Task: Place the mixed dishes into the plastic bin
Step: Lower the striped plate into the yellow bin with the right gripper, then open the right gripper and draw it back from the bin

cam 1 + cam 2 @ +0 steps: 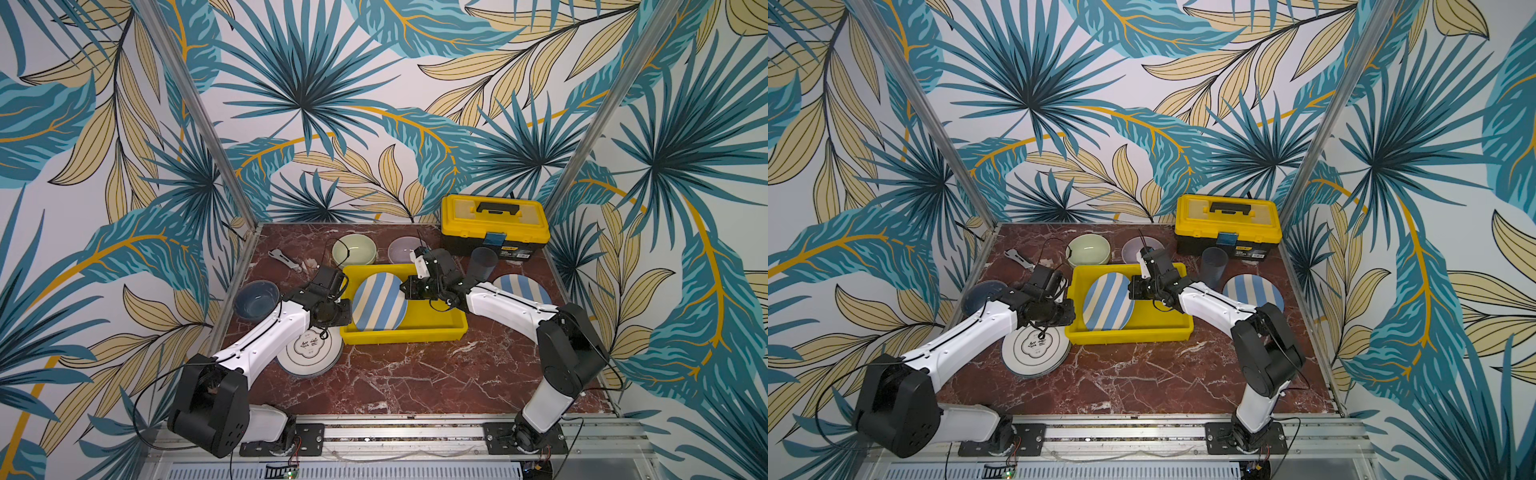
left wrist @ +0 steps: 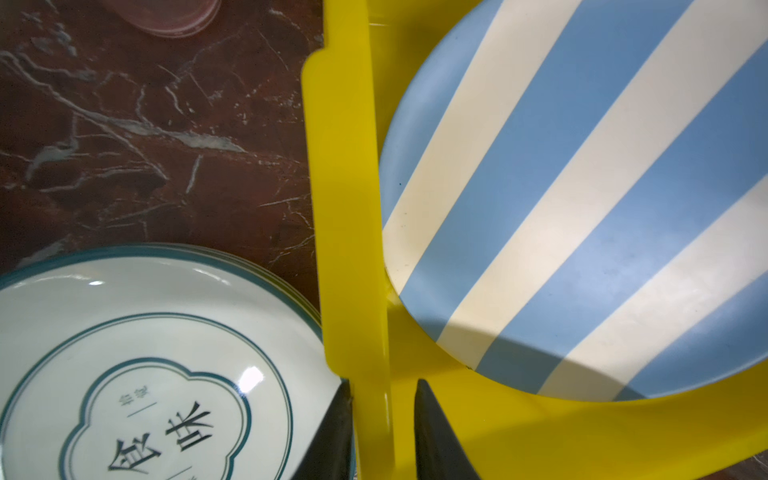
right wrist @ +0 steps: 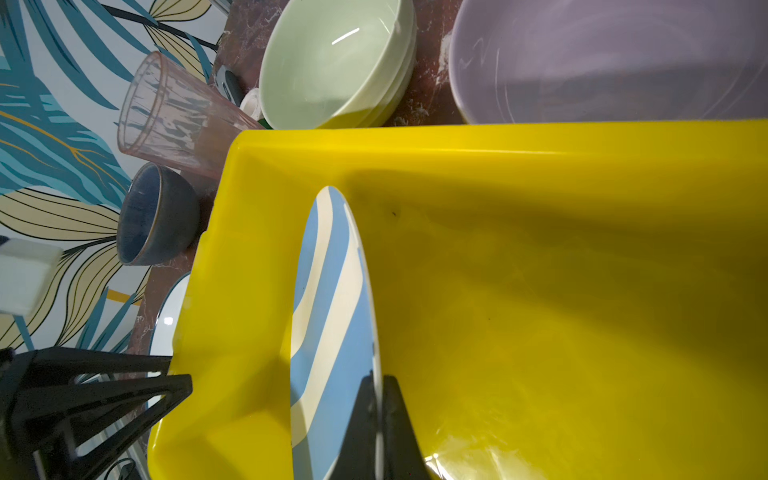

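The yellow plastic bin [image 1: 432, 320] [image 1: 1158, 322] sits mid-table. A blue-and-cream striped plate [image 1: 379, 302] [image 3: 332, 291] stands tilted on its edge inside it. My right gripper [image 1: 405, 286] [image 3: 379, 378] is shut on that plate's rim. The left gripper [image 1: 347, 309] [image 2: 383, 384] has closed round the bin's left rim [image 2: 349, 166], one finger outside and one inside. Out on the table are stacked white plates [image 1: 309, 351] [image 2: 145, 353], a blue-grey bowl [image 1: 256, 298], a pale green bowl [image 1: 354, 248], a lilac bowl [image 1: 403, 249], a dark tumbler [image 1: 483, 264], a pinkish tumbler [image 3: 178, 112] and another striped plate [image 1: 521, 289].
A yellow-and-black toolbox [image 1: 494, 224] stands at the back right. A grey metal tool [image 1: 284, 259] lies at the back left. Patterned walls and metal posts close in the table on three sides. Bare marble stretches in front of the bin.
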